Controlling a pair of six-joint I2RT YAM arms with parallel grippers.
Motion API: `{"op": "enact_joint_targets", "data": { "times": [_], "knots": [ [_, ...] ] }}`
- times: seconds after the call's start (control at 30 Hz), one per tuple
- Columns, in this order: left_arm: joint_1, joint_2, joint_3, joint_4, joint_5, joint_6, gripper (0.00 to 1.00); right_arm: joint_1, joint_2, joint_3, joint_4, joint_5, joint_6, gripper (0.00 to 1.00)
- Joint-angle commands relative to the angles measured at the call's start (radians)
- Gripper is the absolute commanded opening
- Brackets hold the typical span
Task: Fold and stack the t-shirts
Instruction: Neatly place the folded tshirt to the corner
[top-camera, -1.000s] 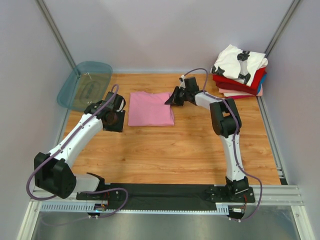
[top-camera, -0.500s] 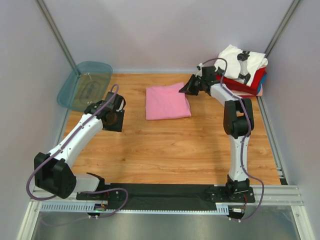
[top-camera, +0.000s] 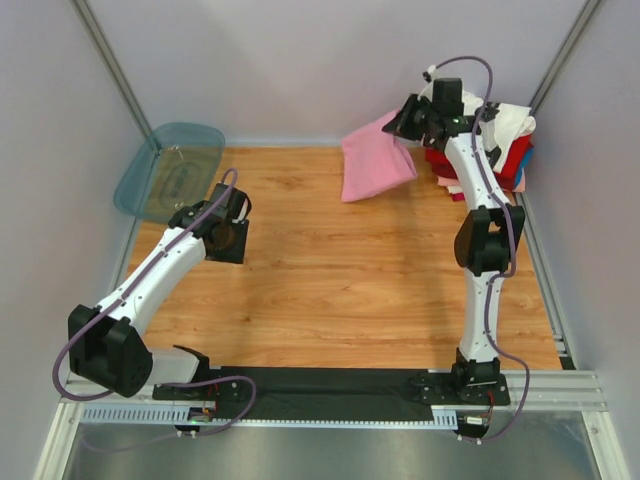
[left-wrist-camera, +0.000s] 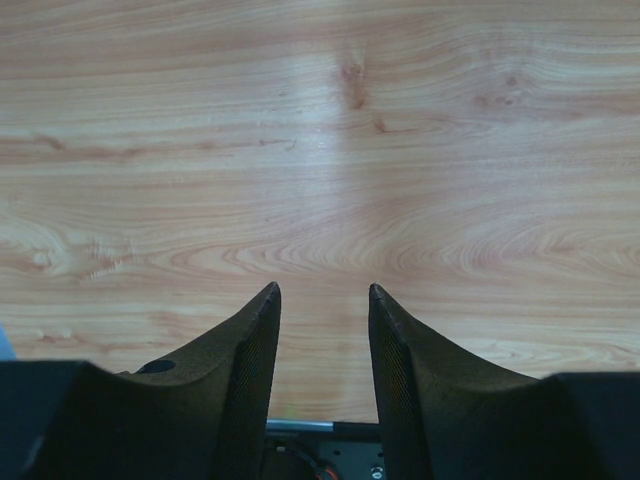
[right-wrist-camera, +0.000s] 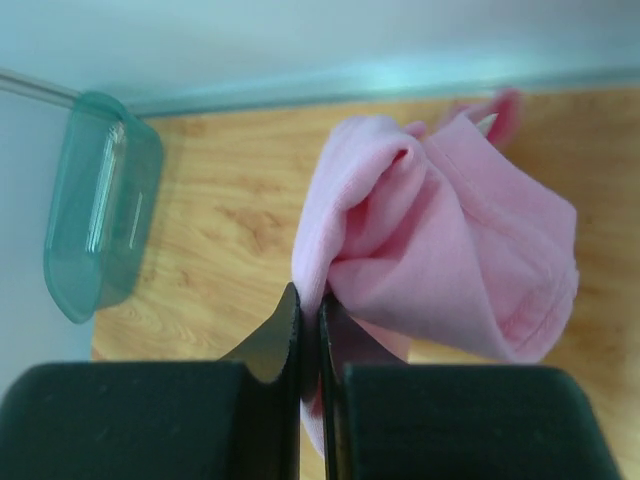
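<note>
Above the far right of the wood-grain table (top-camera: 330, 300), the right gripper (right-wrist-camera: 308, 300) pinches a soft pink t-shirt (right-wrist-camera: 440, 250) — drooping in rounded folds — beside the folded stack (top-camera: 510, 130). The left gripper (left-wrist-camera: 322, 300) hovers, tapered black jaws parted.

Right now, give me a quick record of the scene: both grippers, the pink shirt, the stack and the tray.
left gripper: open, empty, over bare table
right gripper: shut on pink shirt
stack of folded shirts: far right corner, white one on top
pink shirt: hanging in the air, just left of the stack
teal tray: far left corner
</note>
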Motion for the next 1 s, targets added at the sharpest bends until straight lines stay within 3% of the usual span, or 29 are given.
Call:
{"op": "enact_joint_targets", "data": {
  "times": [0.0,0.37,0.97],
  "knots": [
    [0.001,-0.007,0.004,0.008,-0.001,0.016,0.48,-0.006,0.004,0.162,-0.052,0.07,-0.063,0.0],
    [0.001,0.022,0.004,0.003,-0.005,0.016,0.47,-0.087,0.046,0.397,0.01,0.056,-0.072,0.0],
    [-0.003,0.081,0.007,-0.009,-0.021,0.011,0.47,-0.373,0.076,0.403,0.29,-0.172,0.032,0.0]
  ]
}}
